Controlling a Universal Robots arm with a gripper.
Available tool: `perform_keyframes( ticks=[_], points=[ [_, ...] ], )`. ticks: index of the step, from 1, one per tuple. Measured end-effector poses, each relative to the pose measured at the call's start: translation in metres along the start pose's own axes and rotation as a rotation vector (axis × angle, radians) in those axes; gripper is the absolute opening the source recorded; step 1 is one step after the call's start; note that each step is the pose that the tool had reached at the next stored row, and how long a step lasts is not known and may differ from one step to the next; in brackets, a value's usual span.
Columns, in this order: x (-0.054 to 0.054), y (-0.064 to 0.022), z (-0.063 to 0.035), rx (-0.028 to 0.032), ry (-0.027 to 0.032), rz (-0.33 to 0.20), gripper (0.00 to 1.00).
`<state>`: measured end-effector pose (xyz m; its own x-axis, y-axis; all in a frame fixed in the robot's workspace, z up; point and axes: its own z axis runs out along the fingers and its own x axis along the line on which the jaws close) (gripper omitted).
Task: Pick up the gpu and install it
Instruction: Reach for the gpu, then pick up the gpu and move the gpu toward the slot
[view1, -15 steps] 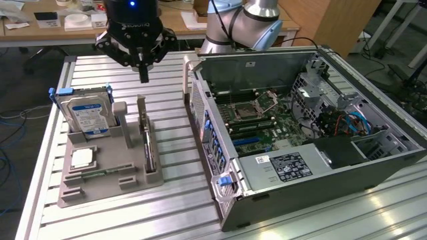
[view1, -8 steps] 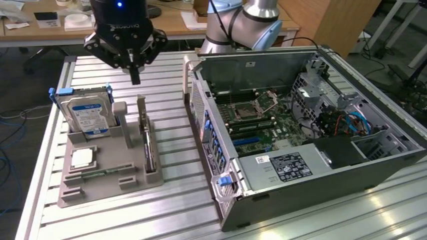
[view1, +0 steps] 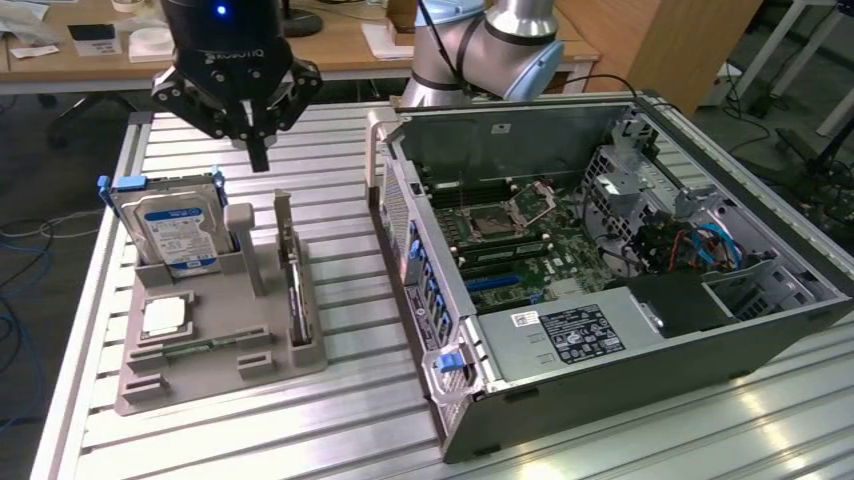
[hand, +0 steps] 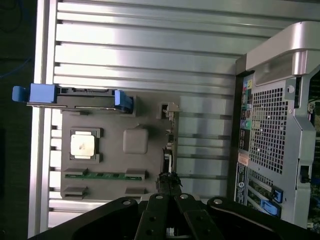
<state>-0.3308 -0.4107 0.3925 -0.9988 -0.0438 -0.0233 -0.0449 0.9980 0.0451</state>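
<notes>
While hanging above the slatted worktop (view1: 347, 420), shows the end effector (view1: 258, 155) pinched fully shut on nothing, just over the grey holder (view1: 214, 375). Finds the gpu (view1: 294, 285) standing on edge in the holder's slot nearest the open computer case (view1: 641, 365), silvery bracket toward the end effector, untouched. Finds the blue-labelled hard drive (view1: 174, 235) upright in the same holder

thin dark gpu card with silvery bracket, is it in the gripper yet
No, the gpu card stands on edge in the grey plastic holder, the black gripper shut above it.
</notes>
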Motion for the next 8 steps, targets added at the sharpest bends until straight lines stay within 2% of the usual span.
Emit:
perform_keyframes(
  ticks=[8],
  points=[
    [0.0012, -0.0011, -0.0001, -0.0002, 0.0003, -0.007, 0.11]
  ],
)
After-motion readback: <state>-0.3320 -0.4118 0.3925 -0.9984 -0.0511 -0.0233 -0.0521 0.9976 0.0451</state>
